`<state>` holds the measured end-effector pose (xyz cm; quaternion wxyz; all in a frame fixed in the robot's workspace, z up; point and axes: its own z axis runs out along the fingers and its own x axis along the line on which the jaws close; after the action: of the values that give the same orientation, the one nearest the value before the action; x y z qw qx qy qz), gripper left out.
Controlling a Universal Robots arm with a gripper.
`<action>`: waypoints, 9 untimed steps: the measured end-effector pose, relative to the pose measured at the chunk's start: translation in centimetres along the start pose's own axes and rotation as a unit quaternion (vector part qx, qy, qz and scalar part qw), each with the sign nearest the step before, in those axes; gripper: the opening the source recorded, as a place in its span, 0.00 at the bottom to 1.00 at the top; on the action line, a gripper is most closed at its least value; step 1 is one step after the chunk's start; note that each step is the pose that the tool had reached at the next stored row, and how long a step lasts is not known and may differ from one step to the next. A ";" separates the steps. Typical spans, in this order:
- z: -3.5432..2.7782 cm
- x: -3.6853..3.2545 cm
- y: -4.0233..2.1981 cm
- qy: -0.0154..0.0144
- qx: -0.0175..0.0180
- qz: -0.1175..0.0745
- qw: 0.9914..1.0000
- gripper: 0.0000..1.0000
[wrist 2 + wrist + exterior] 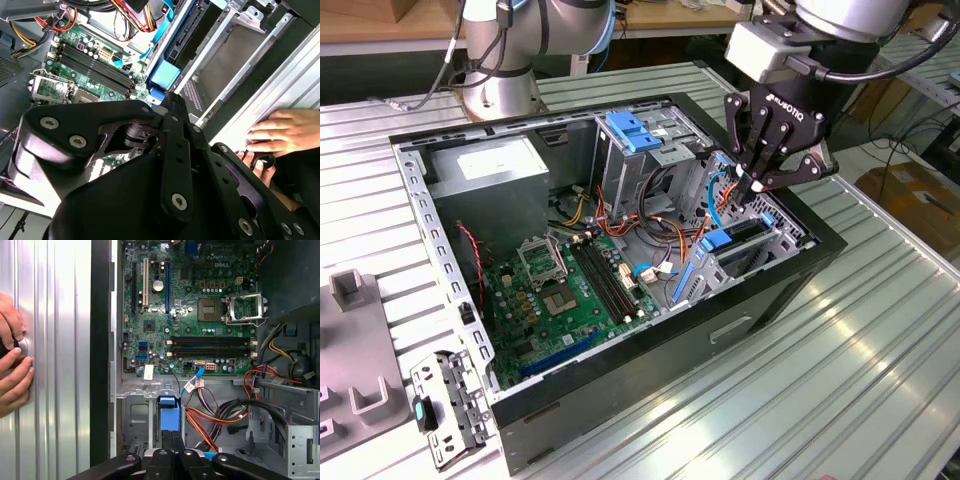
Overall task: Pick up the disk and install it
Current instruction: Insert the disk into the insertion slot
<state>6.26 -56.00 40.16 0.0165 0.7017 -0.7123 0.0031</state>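
The jaws are pressed together with nothing between them, the gripper [753,186] poised just above the disk [720,240], which sits by its blue rails in the metal bay at the open computer case's [650,352] front corner, beside the green motherboard [560,290], while a person's hand [12,371] rests on the ribbed table [820,385] outside.

a ribbed silver aluminium table [880,330] carries an open black computer case [650,375], a grey moulded tray [350,390] and a perforated metal bracket [450,405].
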 end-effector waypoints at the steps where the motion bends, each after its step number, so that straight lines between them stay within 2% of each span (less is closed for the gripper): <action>1: 0.17 0.00 0.00 0.000 0.000 0.000 1.000 0.11; 6: 1.43 -0.07 -0.13 0.000 0.000 -0.001 1.000 0.11; 9: 1.57 -0.07 -0.14 0.000 0.000 -0.001 1.000 0.11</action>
<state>6.36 -55.97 38.58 0.0165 0.7022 -0.7118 0.0031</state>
